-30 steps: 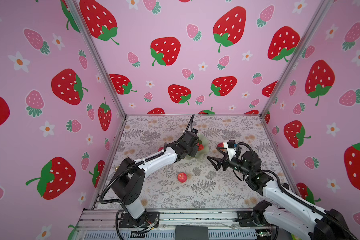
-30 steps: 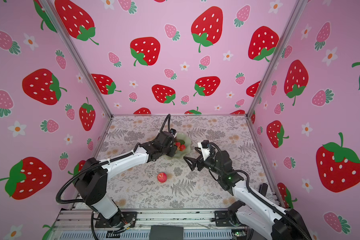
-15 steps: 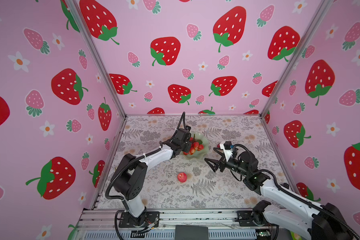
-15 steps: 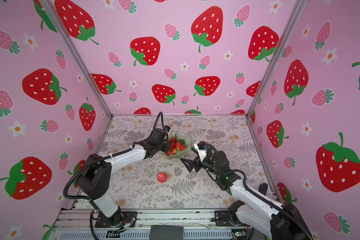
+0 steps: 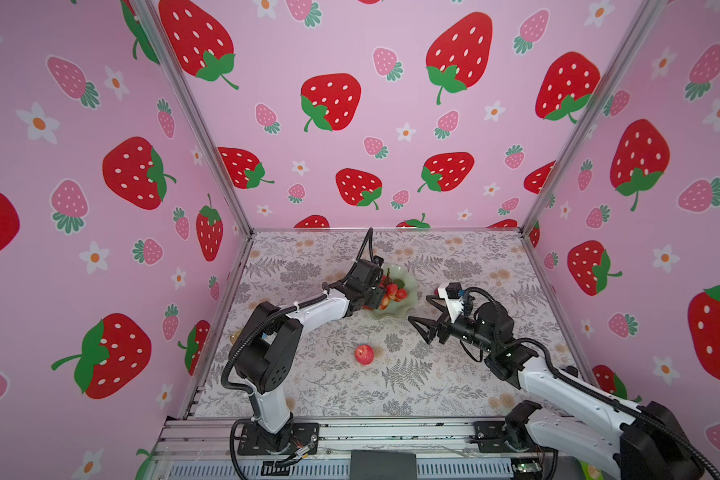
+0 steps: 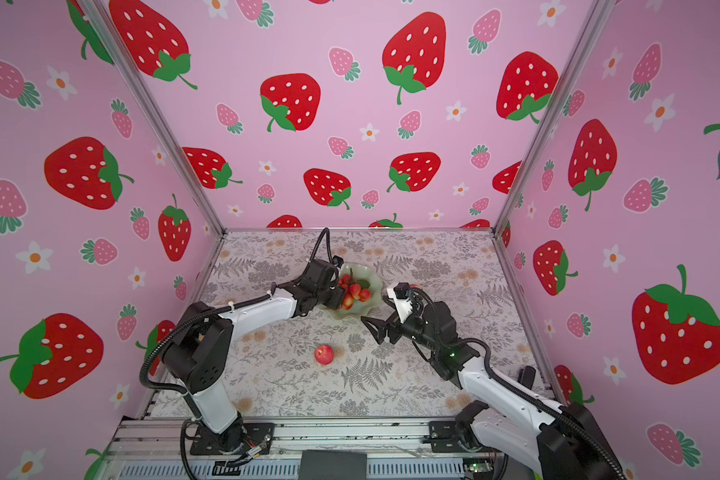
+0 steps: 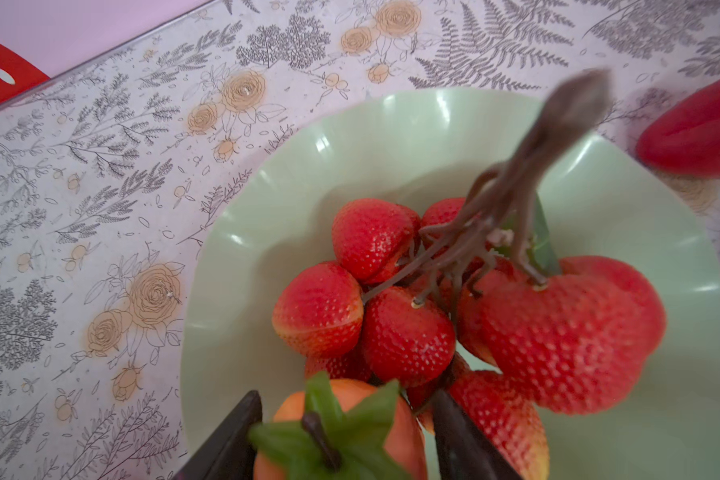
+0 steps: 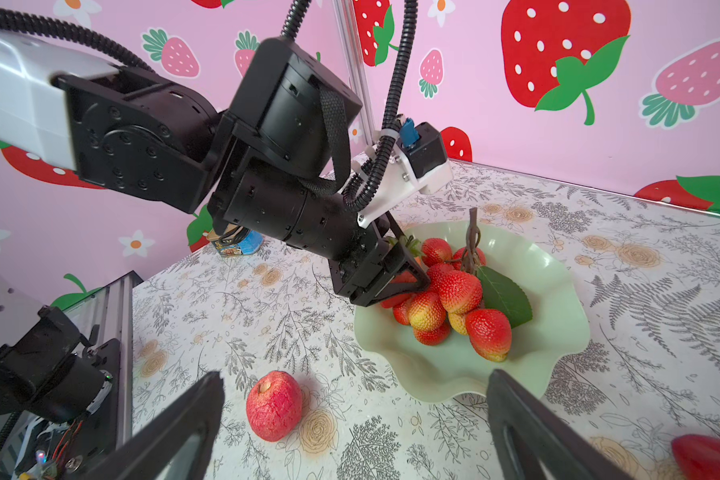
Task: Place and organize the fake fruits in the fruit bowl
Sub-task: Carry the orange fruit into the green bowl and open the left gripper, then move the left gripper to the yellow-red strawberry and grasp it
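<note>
Currently, step in hand: setting a green-capped orange fruit into the fruit bowl, beside the berry cluster already lying there. My left end effector hangs low over the bowl on the side nearest my left arm, its two fingers flanking that orange fruit. Cannot tell whether they press it or stand just clear of it. My right end effector is spread wide & empty, near the bowl, facing it across the tabletop

Outstanding: apple sits alone on the tabletop, apart from the bowl, approx. between both arms. A further red fruit lies outside the rim

Next move, my judgement: part left fingers fully, rise straight, avoid snagging the cluster's dark stem; then right arm goes down onto the apple

Obscured: orange fruit's base & finger contact cut off at frame edge in left wrist view; the red fruit is cropped in both wrist views, type not determinable; in both top views my left wrist hides part of the bowl
</note>
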Tool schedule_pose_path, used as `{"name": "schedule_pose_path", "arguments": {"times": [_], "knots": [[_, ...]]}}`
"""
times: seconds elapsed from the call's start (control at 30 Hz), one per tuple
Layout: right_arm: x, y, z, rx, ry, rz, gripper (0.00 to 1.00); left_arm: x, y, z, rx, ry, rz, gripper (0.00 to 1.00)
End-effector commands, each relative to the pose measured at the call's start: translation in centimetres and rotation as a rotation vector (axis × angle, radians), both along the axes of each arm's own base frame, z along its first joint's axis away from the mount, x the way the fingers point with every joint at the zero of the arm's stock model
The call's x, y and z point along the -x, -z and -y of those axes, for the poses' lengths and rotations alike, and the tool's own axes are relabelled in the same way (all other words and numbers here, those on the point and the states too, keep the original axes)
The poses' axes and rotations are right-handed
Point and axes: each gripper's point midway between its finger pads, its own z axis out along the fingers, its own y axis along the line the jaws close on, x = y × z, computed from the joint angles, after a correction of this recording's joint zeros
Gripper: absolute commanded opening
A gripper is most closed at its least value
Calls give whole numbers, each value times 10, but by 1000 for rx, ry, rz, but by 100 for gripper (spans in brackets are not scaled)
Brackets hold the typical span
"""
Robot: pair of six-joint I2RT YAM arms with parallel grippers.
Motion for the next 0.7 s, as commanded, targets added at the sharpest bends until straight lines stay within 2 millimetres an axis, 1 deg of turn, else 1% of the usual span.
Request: {"name": "schedule_pose_path", "arguments": {"times": [0.0,0.07,0.13,0.27,0.33,0.37,0.43,0.5,0.53,0.6,0.67], "knots": [[-1,-1,0,-3,2,28,99,-8,-12,5,10,21,29,69],[-2,-2,1,-3,14,29,99,-6,-20,6,31,26,41,70],[-11,-3,10,-16,85,9,99,-3,-33,8,63,31,63,71],[-34,8,38,-48,224,-113,99,10,-63,11,134,64,105,72],[-46,19,55,-46,298,-170,99,21,-75,19,162,118,118,73],[-49,22,63,-53,316,-183,99,27,-81,24,169,155,125,74],[-50,22,77,-82,333,-198,99,38,-87,40,148,252,141,75],[-48,25,89,-102,340,-209,99,43,-91,59,125,346,164,77],[-45,20,96,-124,353,-199,99,44,-94,71,124,394,173,78],[-41,25,110,-157,385,-221,99,42,-100,96,118,490,197,78],[-36,31,120,-192,405,-252,99,39,-103,123,99,587,246,78]]}}
